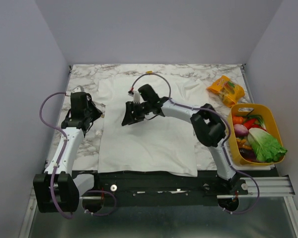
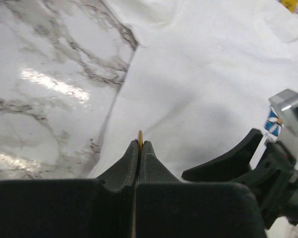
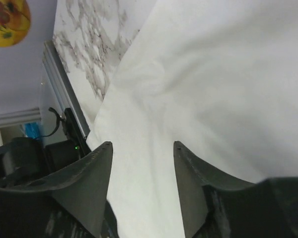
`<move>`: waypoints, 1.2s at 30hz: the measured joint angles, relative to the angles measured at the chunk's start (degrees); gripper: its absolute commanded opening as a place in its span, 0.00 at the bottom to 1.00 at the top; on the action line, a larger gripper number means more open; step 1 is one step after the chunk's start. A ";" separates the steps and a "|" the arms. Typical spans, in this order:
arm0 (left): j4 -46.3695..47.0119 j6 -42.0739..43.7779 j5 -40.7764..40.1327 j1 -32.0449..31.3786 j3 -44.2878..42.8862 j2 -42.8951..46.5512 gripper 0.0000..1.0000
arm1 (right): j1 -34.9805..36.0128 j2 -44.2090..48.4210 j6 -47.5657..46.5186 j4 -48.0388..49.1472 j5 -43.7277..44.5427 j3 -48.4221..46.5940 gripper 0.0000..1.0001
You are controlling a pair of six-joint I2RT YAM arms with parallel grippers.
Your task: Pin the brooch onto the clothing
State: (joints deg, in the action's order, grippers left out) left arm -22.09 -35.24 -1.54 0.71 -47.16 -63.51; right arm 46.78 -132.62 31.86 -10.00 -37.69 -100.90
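The clothing, a white T-shirt (image 1: 149, 144), lies spread flat on the marble table (image 1: 89, 148). My left gripper (image 1: 94, 112) hovers at the shirt's left edge. In the left wrist view it (image 2: 140, 143) is shut on the brooch (image 2: 140, 135), a tiny gold-yellow piece showing just above the fingertips, with the shirt (image 2: 198, 64) beyond. My right gripper (image 1: 130, 118) is over the shirt's chest. Its jaws (image 3: 141, 146) stand open with only white cloth (image 3: 213, 74) between them. A bit of the blue-and-white emblem (image 2: 273, 124) shows beside the right gripper's fingers (image 2: 228, 161).
An orange snack packet (image 1: 226, 89) lies at the back right. A yellow basket (image 1: 274, 119) of vegetables stands at the right edge. Bare marble (image 2: 49, 74) lies left of the shirt. Grey walls close in the table on three sides.
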 measured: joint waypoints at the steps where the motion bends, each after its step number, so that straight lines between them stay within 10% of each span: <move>1: 0.70 0.09 2.05 -0.11 0.00 0.04 0.00 | -1.84 3.21 -0.31 0.72 -0.61 3.56 0.80; 5: 7.50 -0.13 12.87 -2.64 0.39 -0.39 0.00 | -10.60 16.00 -2.40 4.76 -1.18 16.09 0.98; 14: 31.08 -0.07 37.68 -13.70 4.35 0.63 0.00 | -17.29 34.18 -6.05 10.49 -6.82 32.46 0.91; 36: 33.05 2.99 46.49 -22.64 -0.15 0.68 0.00 | -17.25 44.74 -4.70 21.94 -17.88 38.77 0.66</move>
State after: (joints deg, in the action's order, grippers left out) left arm 10.96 -32.25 44.95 -21.93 -47.31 -62.83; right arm 29.54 -87.88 27.16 11.94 -55.57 -62.13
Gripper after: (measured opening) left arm 0.016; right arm 0.665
